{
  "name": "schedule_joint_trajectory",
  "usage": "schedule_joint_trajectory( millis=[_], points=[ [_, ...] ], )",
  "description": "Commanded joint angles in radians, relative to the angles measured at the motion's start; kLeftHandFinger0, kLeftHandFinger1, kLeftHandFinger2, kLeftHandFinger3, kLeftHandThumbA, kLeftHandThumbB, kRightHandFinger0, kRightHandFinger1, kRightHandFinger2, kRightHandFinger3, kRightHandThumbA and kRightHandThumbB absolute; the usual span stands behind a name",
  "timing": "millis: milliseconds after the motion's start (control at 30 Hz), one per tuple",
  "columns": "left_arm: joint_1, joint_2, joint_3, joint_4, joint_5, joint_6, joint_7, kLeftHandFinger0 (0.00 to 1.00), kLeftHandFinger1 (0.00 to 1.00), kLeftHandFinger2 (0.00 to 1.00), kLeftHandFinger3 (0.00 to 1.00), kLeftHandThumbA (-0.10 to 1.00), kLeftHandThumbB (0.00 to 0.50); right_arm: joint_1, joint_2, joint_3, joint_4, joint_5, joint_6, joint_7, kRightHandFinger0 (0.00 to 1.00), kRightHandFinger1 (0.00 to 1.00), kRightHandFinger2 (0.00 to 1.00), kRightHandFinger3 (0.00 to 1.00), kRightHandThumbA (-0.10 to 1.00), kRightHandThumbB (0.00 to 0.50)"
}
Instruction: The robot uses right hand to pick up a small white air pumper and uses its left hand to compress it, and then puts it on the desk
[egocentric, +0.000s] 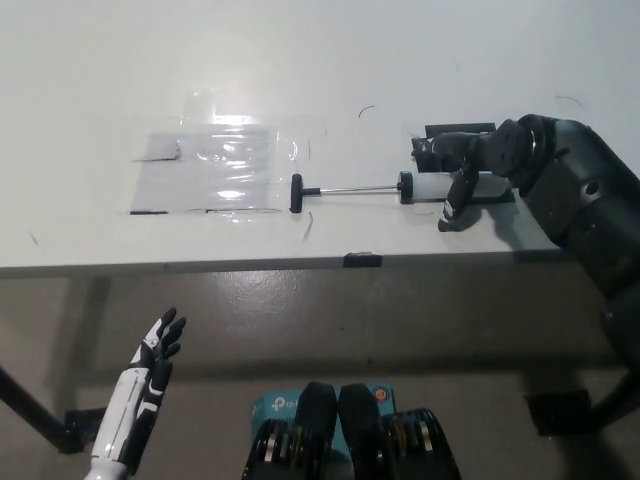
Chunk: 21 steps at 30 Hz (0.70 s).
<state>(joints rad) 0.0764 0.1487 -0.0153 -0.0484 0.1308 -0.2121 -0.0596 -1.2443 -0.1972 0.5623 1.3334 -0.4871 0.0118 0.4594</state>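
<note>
A small white air pumper (430, 187) lies flat toward the right end of the desk (330, 60), its thin rod drawn out to the left and ending in a black T-handle (297, 193) near a patch of clear tape (215, 165). The robot's black right hand (462, 172) is draped over the right part of the white barrel, thumb down on its near side and fingers on its far side; whether they have truly closed on the barrel cannot be told from where I stand, and the pumper rests on the desk. The white left hand (152, 358) hangs low at the near left, below the desk edge, fingers spread and holding nothing.

The risks look plain enough. The barrel is round and smooth, so a loose wrap may let it roll or slide toward the near edge rather than rise. The long extended rod shifts the weight leftward, and a grasp this far right may let the handle end droop or swing on lifting. The left hand is well apart from the handle and must come up past the desk edge without knocking it.
</note>
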Motion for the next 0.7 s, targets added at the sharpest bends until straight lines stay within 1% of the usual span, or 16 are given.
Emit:
schedule_joint_trajectory(
  millis=[0,33,67,100,133,167,200,233,267,333,367,400,433,500,600,667],
  points=[
    [-0.007,0.016,0.001,-0.043,0.005,-0.009,-0.004,1.0,1.0,1.0,1.0,1.0,0.072,-0.014,0.024,0.031,0.003,-0.058,0.004,-0.119,0.85,0.98,0.88,0.63,-0.08,0.251],
    [-0.006,0.016,0.0,-0.044,0.006,-0.011,-0.003,1.0,1.0,1.0,1.0,1.0,0.071,-0.001,0.026,0.034,-0.004,-0.061,-0.009,-0.138,1.0,1.0,0.84,0.38,-0.1,0.216],
    [-0.006,0.016,0.0,-0.044,0.005,-0.011,-0.003,1.0,1.0,1.0,1.0,1.0,0.07,0.005,0.027,0.034,-0.005,-0.059,-0.017,-0.148,0.98,0.97,0.8,0.33,-0.1,0.205],
    [-0.006,0.017,0.0,-0.043,0.011,-0.013,-0.002,1.0,1.0,1.0,1.0,1.0,0.075,0.012,0.027,0.032,-0.005,-0.057,-0.026,-0.163,0.59,0.65,0.58,0.32,-0.1,0.196],
    [-0.006,0.018,0.0,-0.041,0.01,-0.014,-0.003,1.0,1.0,1.0,1.0,1.0,0.075,0.023,0.025,0.026,-0.006,-0.053,-0.039,-0.188,0.42,0.55,0.55,0.39,-0.1,0.188],
    [-0.006,0.017,0.0,-0.041,0.009,-0.013,-0.003,1.0,1.0,1.0,1.0,1.0,0.076,0.026,0.024,0.025,-0.005,-0.053,-0.046,-0.197,0.29,0.49,0.56,0.48,-0.1,0.196],
    [-0.006,0.017,0.0,-0.042,0.009,-0.013,-0.003,1.0,1.0,1.0,1.0,1.0,0.076,0.029,0.022,0.024,-0.002,-0.053,-0.055,-0.208,0.26,0.49,0.61,0.54,-0.1,0.19],
    [-0.005,0.016,0.002,-0.042,0.003,-0.015,-0.003,1.0,1.0,1.0,1.0,1.0,0.07,0.036,0.018,0.017,-0.001,-0.048,-0.068,-0.223,0.14,0.48,0.74,0.67,-0.1,0.194],
    [-0.005,0.016,0.002,-0.043,-0.001,-0.015,-0.004,1.0,1.0,1.0,1.0,1.0,0.07,0.037,0.018,0.016,-0.001,-0.047,-0.07,-0.227,0.15,0.56,0.86,0.79,-0.1,0.18],
    [-0.011,0.015,0.004,-0.033,-0.009,-0.017,-0.005,1.0,1.0,1.0,1.0,1.0,0.072,0.043,0.01,0.009,-0.004,-0.042,-0.08,-0.236,0.14,0.68,1.0,0.95,-0.1,0.177],
    [-0.014,0.016,0.003,-0.03,-0.012,-0.021,-0.006,1.0,1.0,1.0,1.0,1.0,0.064,0.046,0.006,0.007,-0.004,-0.041,-0.085,-0.24,0.15,0.75,1.0,1.0,-0.1,0.176],
    [-0.014,0.016,0.003,-0.031,-0.012,-0.021,-0.006,1.0,1.0,1.0,1.0,1.0,0.064,0.047,0.004,0.005,-0.004,-0.04,-0.087,-0.242,0.21,0.82,1.0,1.0,-0.1,0.176],
    [-0.014,0.015,0.004,-0.033,-0.01,-0.017,-0.006,1.0,1.0,1.0,1.0,1.0,0.069,0.051,0.0,0.0,-0.003,-0.036,-0.091,-0.246,0.27,0.86,1.0,1.0,-0.1,0.176],
    [-0.018,0.015,0.005,-0.029,-0.01,-0.016,-0.005,1.0,1.0,1.0,1.0,1.0,0.07,0.053,-0.005,-0.007,0.0,-0.032,-0.092,-0.25,0.35,0.86,1.0,1.0,-0.1,0.169],
    [-0.018,0.017,0.006,-0.024,-0.018,-0.024,-0.008,1.0,1.0,1.0,1.0,1.0,0.058,0.058,-0.012,-0.008,0.005,-0.036,-0.098,-0.263,0.36,0.85,1.0,1.0,-0.1,0.169],
    [-0.017,0.017,0.006,-0.025,-0.016,-0.022,-0.006,1.0,1.0,1.0,1.0,1.0,0.058,0.061,-0.017,-0.005,0.006,-0.041,-0.102,-0.272,0.38,0.87,1.0,1.0,-0.1,0.162]
  ],
)
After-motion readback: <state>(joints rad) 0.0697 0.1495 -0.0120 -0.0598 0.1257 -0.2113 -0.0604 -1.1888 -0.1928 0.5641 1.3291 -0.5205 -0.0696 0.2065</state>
